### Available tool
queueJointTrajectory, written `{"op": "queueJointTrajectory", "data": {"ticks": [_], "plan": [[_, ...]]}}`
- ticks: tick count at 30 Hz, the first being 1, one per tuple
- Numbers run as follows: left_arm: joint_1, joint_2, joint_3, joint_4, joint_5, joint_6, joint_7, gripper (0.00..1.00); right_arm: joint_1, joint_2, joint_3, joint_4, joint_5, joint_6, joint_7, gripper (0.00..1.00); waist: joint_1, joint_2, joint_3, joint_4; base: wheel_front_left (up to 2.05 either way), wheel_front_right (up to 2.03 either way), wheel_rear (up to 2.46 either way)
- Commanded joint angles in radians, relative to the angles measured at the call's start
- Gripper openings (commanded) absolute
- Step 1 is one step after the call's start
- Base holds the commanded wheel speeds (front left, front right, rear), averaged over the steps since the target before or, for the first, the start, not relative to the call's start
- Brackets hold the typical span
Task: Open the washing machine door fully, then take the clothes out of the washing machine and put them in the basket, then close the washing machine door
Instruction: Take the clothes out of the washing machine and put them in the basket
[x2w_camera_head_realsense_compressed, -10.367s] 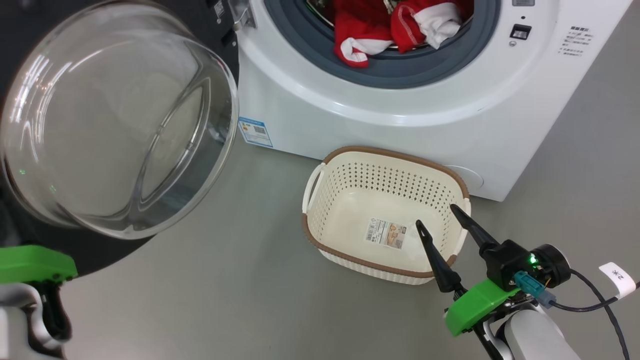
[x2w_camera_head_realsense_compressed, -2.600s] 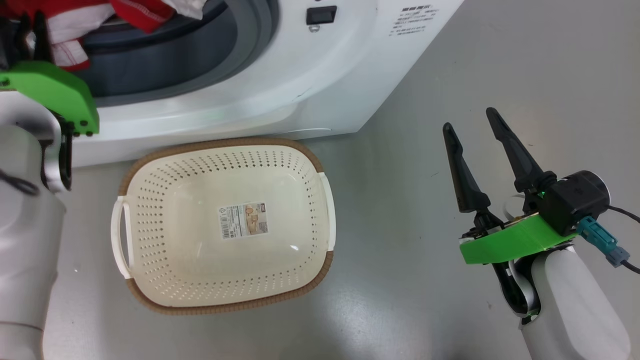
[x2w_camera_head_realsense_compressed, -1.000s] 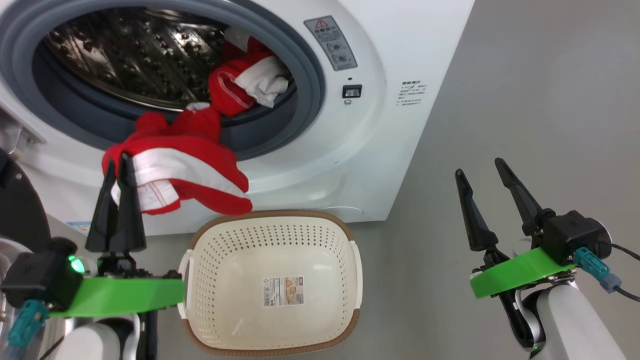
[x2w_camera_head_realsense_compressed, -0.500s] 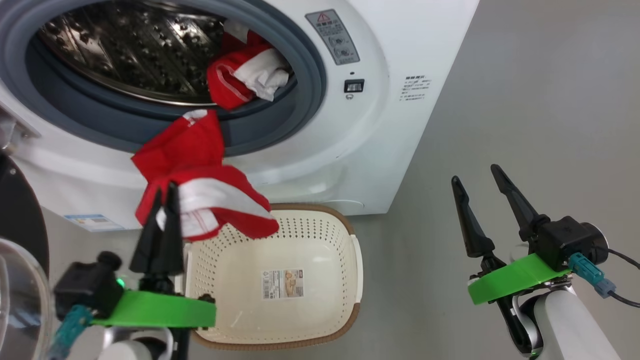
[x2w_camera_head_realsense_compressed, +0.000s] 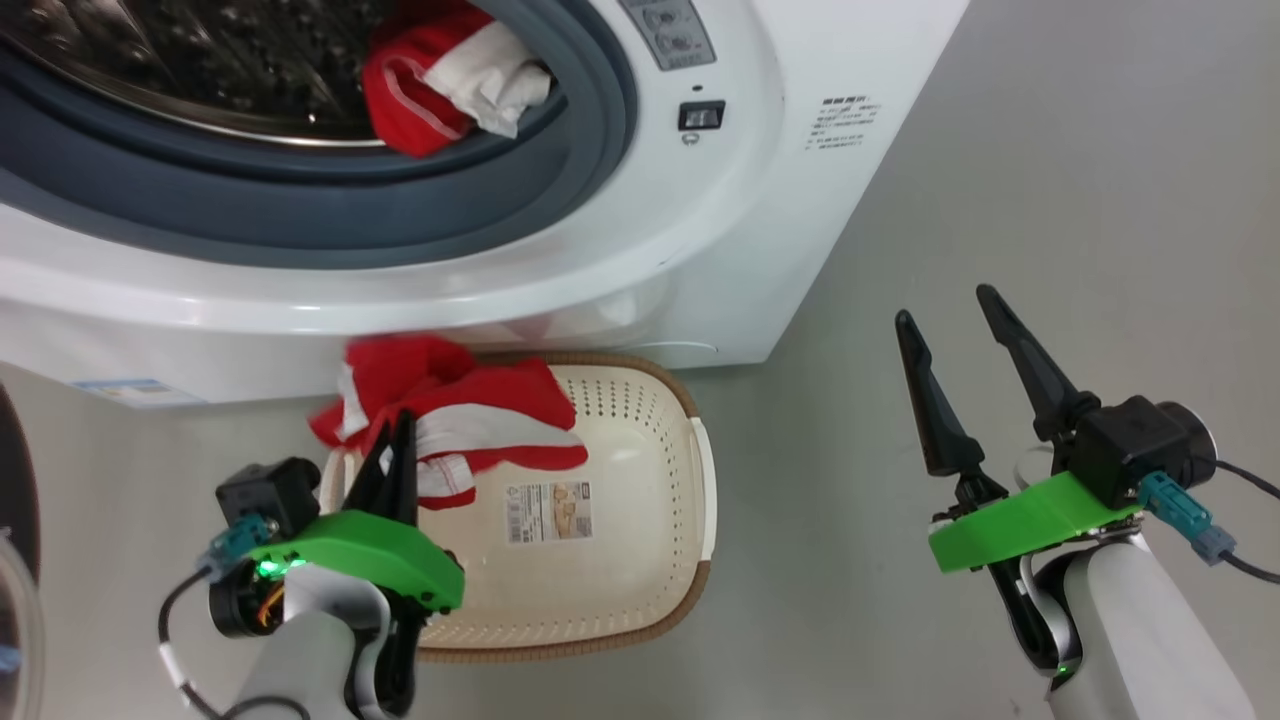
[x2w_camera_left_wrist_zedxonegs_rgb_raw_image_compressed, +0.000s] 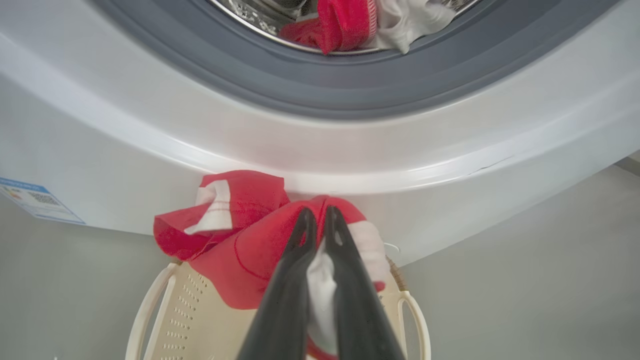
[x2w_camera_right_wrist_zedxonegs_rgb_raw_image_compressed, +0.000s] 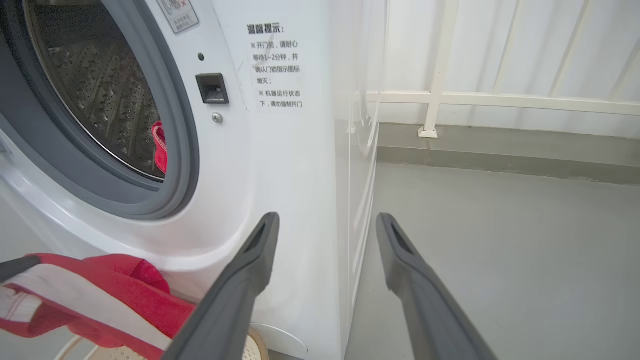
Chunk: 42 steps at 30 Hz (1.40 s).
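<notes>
The left gripper (x2w_camera_head_realsense_compressed: 396, 448) pinches a soft, light red-and-white fabric garment (x2w_camera_head_realsense_compressed: 480, 415) that droops over the cream-white perforated plastic basket (x2w_camera_head_realsense_compressed: 702, 490) before the big white washing machine (x2w_camera_head_realsense_compressed: 700, 250), whose drum (x2w_camera_head_realsense_compressed: 200, 60) holds another such limp garment (x2w_camera_head_realsense_compressed: 420, 90), probably best taken by a bunched fold, while the right gripper (x2w_camera_head_realsense_compressed: 944, 305) stands spread, empty.

red-and-white garment (x2w_camera_head_realsense_compressed: 478, 418) over cream basket (x2w_camera_head_realsense_compressed: 645, 455); second garment (x2w_camera_head_realsense_compressed: 440, 75) inside washing machine (x2w_camera_head_realsense_compressed: 770, 210)

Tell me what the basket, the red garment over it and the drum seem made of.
The basket looks like moulded plastic: cream, faintly glossy, punched holes; its brown rim looks woven. The red garment seems soft matt cloth: it folds and droops. The drum is probably steel: shiny, dimpled, perforated.
</notes>
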Motion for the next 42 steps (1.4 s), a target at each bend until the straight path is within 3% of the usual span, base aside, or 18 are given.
{"op": "queueJointTrajectory", "data": {"ticks": [1, 8, 16, 27, 29, 30, 31, 42], "plan": [[-0.033, 0.014, 0.025, 0.016, -0.016, -0.009, -0.016, 0.00, -0.019, 0.002, 0.024, -0.028, -0.006, 0.006, -0.006, 1.00, 0.0000, 0.0000, 0.035, -0.012, 0.00, 0.00, 0.00], [-0.182, 0.012, -0.035, 0.314, -0.079, -0.039, -0.023, 0.00, -0.054, 0.002, 0.034, -0.027, -0.010, 0.006, -0.006, 1.00, 0.0000, 0.0000, 0.103, -0.033, 0.00, 0.00, 0.00], [-0.328, 0.012, -0.125, 0.553, -0.123, -0.048, 0.108, 0.00, -0.089, 0.002, 0.032, -0.031, 0.002, 0.006, -0.006, 1.00, 0.0000, 0.0000, 0.169, -0.077, 0.00, 0.00, 0.00], [-0.369, 0.033, -0.145, 0.660, -0.128, -0.037, 0.217, 0.00, -0.094, 0.002, 0.030, -0.031, 0.017, 0.006, -0.006, 1.00, 0.0000, 0.0000, 0.198, -0.121, 0.00, 0.00, 0.00], [-0.366, 0.038, -0.146, 0.664, -0.129, -0.037, 0.215, 0.72, -0.095, 0.002, 0.028, -0.030, 0.018, 0.006, -0.006, 1.00, 0.0000, 0.0000, 0.199, -0.123, 0.00, 0.00, 0.00], [-0.365, 0.040, -0.147, 0.666, -0.130, -0.037, 0.213, 0.96, -0.095, 0.002, 0.027, -0.029, 0.018, 0.006, -0.006, 1.00, 0.0000, 0.0000, 0.198, -0.123, 0.00, 0.00, 0.00], [-0.364, 0.040, -0.146, 0.667, -0.132, -0.038, 0.212, 1.00, -0.095, 0.002, 0.025, -0.029, 0.017, 0.006, -0.006, 1.00, 0.0000, 0.0000, 0.197, -0.122, 0.00, 0.00, 0.00], [-0.361, 0.050, -0.157, 0.657, -0.123, -0.095, 0.001, 1.00, -0.091, 0.002, -0.003, 0.006, -0.032, 0.006, -0.006, 1.00, 0.0000, 0.0000, 0.144, -0.084, 0.00, 0.00, 0.00]]}}
